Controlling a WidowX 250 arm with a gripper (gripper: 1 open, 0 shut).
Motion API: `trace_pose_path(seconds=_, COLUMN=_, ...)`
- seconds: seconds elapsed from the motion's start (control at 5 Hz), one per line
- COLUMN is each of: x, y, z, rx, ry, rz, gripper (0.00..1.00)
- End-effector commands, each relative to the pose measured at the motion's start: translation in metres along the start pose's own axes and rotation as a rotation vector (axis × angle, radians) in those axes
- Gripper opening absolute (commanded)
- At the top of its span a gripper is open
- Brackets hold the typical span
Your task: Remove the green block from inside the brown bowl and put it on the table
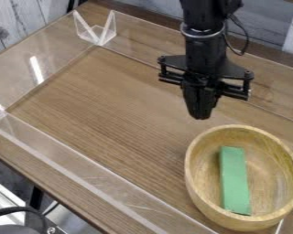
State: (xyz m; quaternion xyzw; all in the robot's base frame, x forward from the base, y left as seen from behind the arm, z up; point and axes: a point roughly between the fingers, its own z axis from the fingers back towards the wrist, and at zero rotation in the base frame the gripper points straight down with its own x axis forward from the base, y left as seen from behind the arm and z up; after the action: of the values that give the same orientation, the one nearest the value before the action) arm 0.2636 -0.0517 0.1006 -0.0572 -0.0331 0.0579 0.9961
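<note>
Hangs upright, black arm descending from the top edge, wrist crossbar level, gripper pointing straight down. Fingers drawn close together into a narrow tip, holding nothing. Hovers just above and beyond the brown bowl's far-left rim.

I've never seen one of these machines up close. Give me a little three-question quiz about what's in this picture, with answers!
1. True or false: the green block lies inside the brown bowl.
2. The gripper is: A) down in the bowl, B) above the table, outside the bowl's rim, C) holding the block.
3. Fill in: the gripper points straight ____.

Key: 1 true; 2 B; 3 down.
</note>
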Motion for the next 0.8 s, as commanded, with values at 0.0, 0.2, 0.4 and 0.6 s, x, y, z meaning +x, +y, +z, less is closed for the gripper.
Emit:
trace_pose_path(seconds=0.0, x=-0.002, y=-0.007, z=0.001, rx=-0.004, ry=-0.005, rz=-0.016, gripper=0.0)
trace_pose_path(seconds=0.2, x=-0.008, y=-0.013, z=0.0, rx=-0.004, ry=0.009, rz=-0.03, gripper=1.0)
trace_pose_path(seconds=0.4, x=-0.014, y=-0.019, z=-0.006, rx=-0.004, ry=0.03, rz=-0.046, gripper=0.0)
trace_pose_path(seconds=0.6, x=-0.019, y=-0.025, z=-0.011, rx=-0.003, ry=0.044, rz=-0.067, gripper=0.0)
